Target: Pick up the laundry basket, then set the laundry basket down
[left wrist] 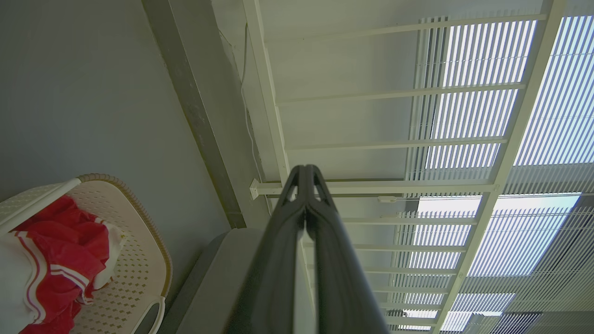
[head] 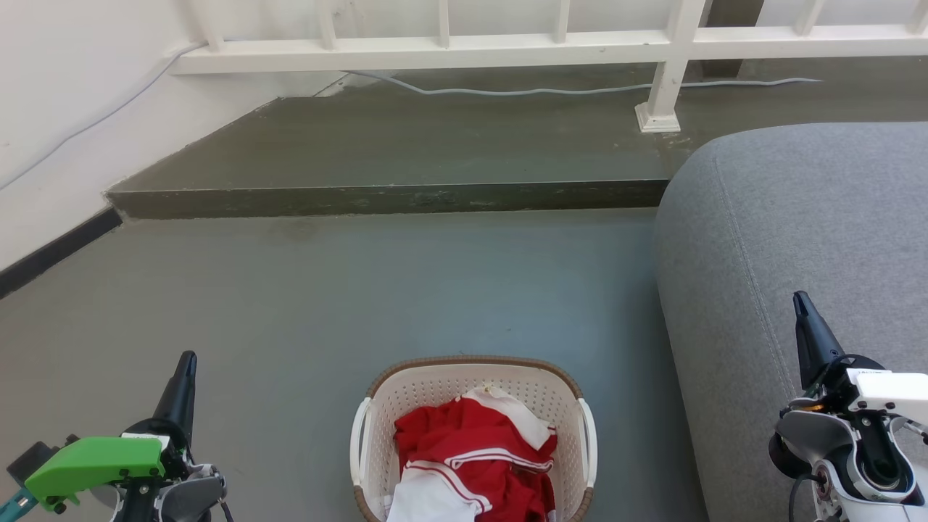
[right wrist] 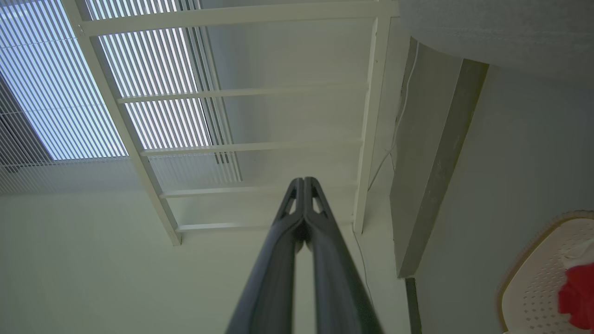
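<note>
While the laundry basket (head: 435,391) stands upright on the smooth grey floor (head: 326,290) at the near middle of the head view, the robot's left gripper (head: 187,360) and right gripper (head: 800,299) flank it, each well apart from it. Both point forward, and the wrist views show each pair of long dark fingers pressed together on nothing. Red and white clothes (head: 471,449) lie heaped inside, below the brown woven-look rim, and the two white side handles (head: 589,442) stand free, one toward each arm. By judgement the scene fits two stages alike: a basket resting on the floor ahead of a lift, or one that has been lifted and set back down with the arms clear of it. The pictures do not settle which, so no next move can be named; whatever follows, the handles are the plain holds and the loose load sits low enough not to spill. A grey upholstered sofa (head: 797,217) crowds the robot's right, near the basket, with the right gripper showing over its cushion. Ahead, a low concrete step (head: 435,145) carries a white railing (head: 435,45), with a pale cable (head: 507,91) trailing along its foot. A white wall (head: 58,109) with dark skirting closes the left, and slatted blinds (left wrist: 487,116) glow beyond the rails.
</note>
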